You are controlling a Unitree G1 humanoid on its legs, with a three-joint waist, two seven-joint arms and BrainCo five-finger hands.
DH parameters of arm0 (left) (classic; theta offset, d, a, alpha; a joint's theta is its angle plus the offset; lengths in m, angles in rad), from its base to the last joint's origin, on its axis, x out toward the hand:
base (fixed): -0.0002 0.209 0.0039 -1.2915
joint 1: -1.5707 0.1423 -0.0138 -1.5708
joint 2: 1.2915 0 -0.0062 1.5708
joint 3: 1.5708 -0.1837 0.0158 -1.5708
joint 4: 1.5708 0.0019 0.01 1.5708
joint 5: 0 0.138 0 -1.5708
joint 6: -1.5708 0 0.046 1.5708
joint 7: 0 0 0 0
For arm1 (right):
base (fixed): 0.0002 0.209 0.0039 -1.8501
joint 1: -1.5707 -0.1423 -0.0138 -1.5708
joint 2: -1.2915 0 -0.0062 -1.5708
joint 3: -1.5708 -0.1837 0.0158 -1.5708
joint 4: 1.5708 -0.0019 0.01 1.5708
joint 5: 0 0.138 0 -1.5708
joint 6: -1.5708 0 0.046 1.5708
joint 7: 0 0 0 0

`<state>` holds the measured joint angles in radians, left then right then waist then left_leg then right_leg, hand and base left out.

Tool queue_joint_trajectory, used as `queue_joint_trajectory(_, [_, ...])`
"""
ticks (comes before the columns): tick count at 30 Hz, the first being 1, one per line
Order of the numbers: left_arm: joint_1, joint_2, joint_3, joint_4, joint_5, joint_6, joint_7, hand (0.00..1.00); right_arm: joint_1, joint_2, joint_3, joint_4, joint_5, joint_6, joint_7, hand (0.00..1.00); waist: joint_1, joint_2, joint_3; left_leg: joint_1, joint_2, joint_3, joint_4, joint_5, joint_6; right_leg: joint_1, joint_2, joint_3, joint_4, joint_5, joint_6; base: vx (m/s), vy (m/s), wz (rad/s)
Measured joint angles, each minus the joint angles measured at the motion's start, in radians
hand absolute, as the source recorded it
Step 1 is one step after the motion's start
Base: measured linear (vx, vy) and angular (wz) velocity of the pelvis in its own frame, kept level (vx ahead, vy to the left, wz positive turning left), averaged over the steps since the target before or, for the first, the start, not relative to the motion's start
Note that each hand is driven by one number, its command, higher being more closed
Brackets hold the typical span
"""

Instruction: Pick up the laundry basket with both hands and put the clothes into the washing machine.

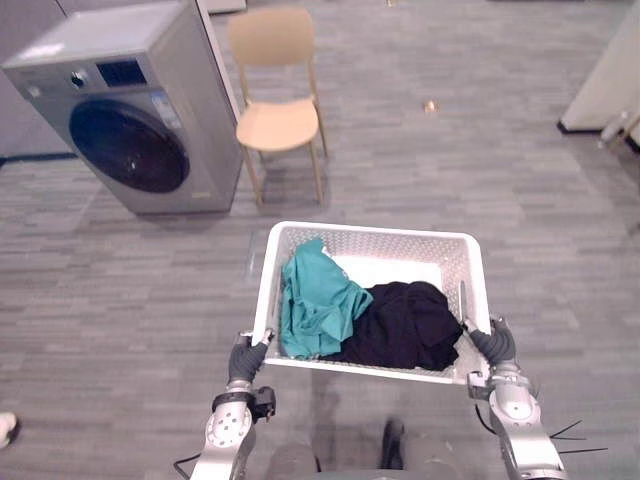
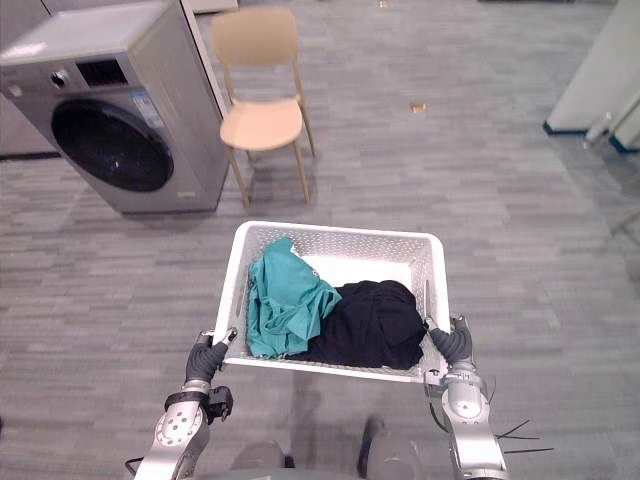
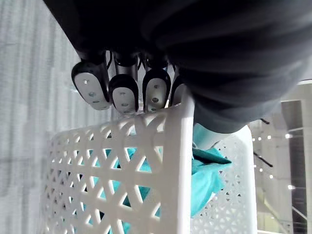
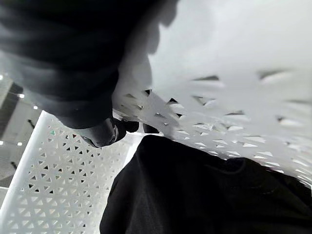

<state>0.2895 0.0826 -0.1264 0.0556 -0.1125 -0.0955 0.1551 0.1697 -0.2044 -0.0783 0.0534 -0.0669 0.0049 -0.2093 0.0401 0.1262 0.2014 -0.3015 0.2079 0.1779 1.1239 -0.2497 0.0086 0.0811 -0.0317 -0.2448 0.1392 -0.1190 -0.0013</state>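
The laundry basket (image 1: 370, 231) is white, its walls a triangle lattice. A teal garment (image 1: 315, 300) lies by the left hand (image 1: 243, 360); a black garment (image 1: 405, 325), perhaps dark navy, by the right hand (image 1: 492, 345). Beyond the hands are a grey plank-patterned floor (image 1: 450, 170), a silver-grey washing machine (image 1: 130, 110) and a tan chair (image 1: 278, 120).
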Motion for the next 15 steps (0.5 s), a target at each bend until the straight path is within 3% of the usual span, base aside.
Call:
queue_joint_trajectory(1, [-0.001,0.000,0.003,-0.018,-0.001,-0.001,0.000,1.00,-0.014,-0.001,0.000,0.003,0.006,0.000,-0.002,1.00,0.015,-0.009,0.004,-0.063,-0.029,0.001,-0.159,-0.007,-0.001,0.040,-0.028,0.018,-0.016,-0.023,0.035,0.69,0.215,-0.49])
queue_joint_trajectory(3, [0.000,0.000,0.003,-0.029,-0.001,-0.002,0.000,1.00,-0.029,-0.006,0.000,0.020,0.011,-0.002,-0.003,1.00,0.032,-0.016,0.008,-0.125,-0.069,-0.015,-0.534,0.047,-0.060,0.120,-0.083,0.046,-0.057,-0.069,0.102,0.70,0.293,-0.47])
queue_joint_trajectory(4, [0.008,0.003,0.006,-0.030,0.000,0.000,0.000,1.00,-0.036,-0.007,0.008,0.042,0.014,-0.003,-0.004,1.00,0.036,-0.024,0.010,-0.112,-0.077,0.001,-0.665,0.219,-0.055,0.182,-0.102,0.065,-0.096,-0.093,0.135,0.74,0.315,-0.32])
queue_joint_trajectory(5, [0.005,0.013,0.015,-0.028,0.000,0.009,0.003,1.00,-0.061,0.007,0.019,0.093,0.017,-0.003,-0.008,1.00,0.034,-0.063,-0.004,-0.099,-0.120,0.041,-0.637,0.159,-0.009,0.213,-0.144,0.102,-0.135,-0.094,0.135,0.74,0.255,-0.24])
queue_joint_trajectory(6, [-0.006,0.005,0.020,-0.042,0.002,0.018,0.006,1.00,-0.083,-0.009,0.025,0.117,0.016,0.000,-0.007,1.00,0.031,-0.063,-0.007,-0.129,-0.119,0.041,-0.567,0.115,0.030,0.219,-0.127,0.111,-0.148,-0.047,0.118,0.73,0.246,-0.15])
queue_joint_trajectory(7, [-0.004,-0.001,0.020,-0.049,0.007,0.027,0.008,1.00,-0.095,-0.017,0.030,0.134,0.016,0.003,-0.006,1.00,0.036,-0.063,-0.006,-0.138,-0.116,0.050,-0.490,0.078,0.091,0.234,-0.138,0.106,-0.139,0.007,0.145,0.85,0.326,-0.12])
queue_joint_trajectory(8, [0.013,0.000,0.019,-0.049,0.009,0.035,0.007,1.00,-0.089,-0.007,0.031,0.137,0.015,0.003,-0.002,1.00,0.044,-0.077,-0.011,-0.115,-0.124,0.080,-0.436,0.064,0.108,0.223,-0.169,0.117,-0.035,0.043,0.186,0.71,0.322,-0.13])
queue_joint_trajectory(9, [0.021,0.001,0.017,-0.049,0.009,0.035,0.007,1.00,-0.085,-0.008,0.032,0.137,0.014,0.003,-0.001,1.00,0.047,-0.084,-0.015,-0.089,-0.133,0.089,-0.441,0.046,0.110,0.196,-0.184,0.125,0.031,0.054,0.198,0.66,0.346,-0.17])
queue_joint_trajectory(11, [0.018,0.008,0.013,-0.050,0.009,0.032,0.007,1.00,-0.084,-0.008,0.030,0.138,0.007,0.001,-0.001,1.00,0.056,-0.098,-0.018,0.027,-0.179,0.092,-0.516,-0.042,0.116,0.025,-0.219,0.208,0.481,0.110,0.260,0.72,0.362,-0.05])
queue_joint_trajectory(12, [0.012,0.031,0.012,-0.049,0.009,0.035,0.007,1.00,-0.082,0.013,0.023,0.146,0.004,0.001,0.000,1.00,0.049,-0.124,-0.012,0.129,-0.239,0.088,-0.579,-0.050,0.117,-0.108,-0.247,0.235,0.844,0.103,0.246,0.56,0.240,0.20])
queue_joint_trajectory(13, [0.017,0.034,0.012,-0.049,0.009,0.035,0.007,1.00,-0.082,0.016,0.023,0.153,0.003,0.001,0.001,1.00,0.047,-0.125,-0.011,0.168,-0.253,0.082,-0.607,-0.050,0.117,-0.136,-0.251,0.225,0.916,0.086,0.218,0.55,0.184,0.23])
queue_joint_trajectory(14, [0.030,0.041,0.011,-0.049,0.009,0.036,0.007,1.00,-0.079,0.023,0.024,0.167,-0.005,0.001,0.007,1.00,0.033,-0.112,-0.008,0.265,-0.271,0.062,-0.683,-0.049,0.117,-0.187,-0.240,0.189,1.006,0.030,0.124,0.44,0.143,0.27])
queue_joint_trajectory(15, [0.039,0.045,0.011,-0.049,0.009,0.035,0.007,1.00,-0.066,0.024,0.029,0.167,-0.005,0.000,0.013,1.00,0.020,-0.082,-0.013,0.369,-0.273,0.030,-0.775,-0.048,0.119,-0.249,-0.209,0.115,1.010,-0.043,0.066,0.55,0.174,0.35])
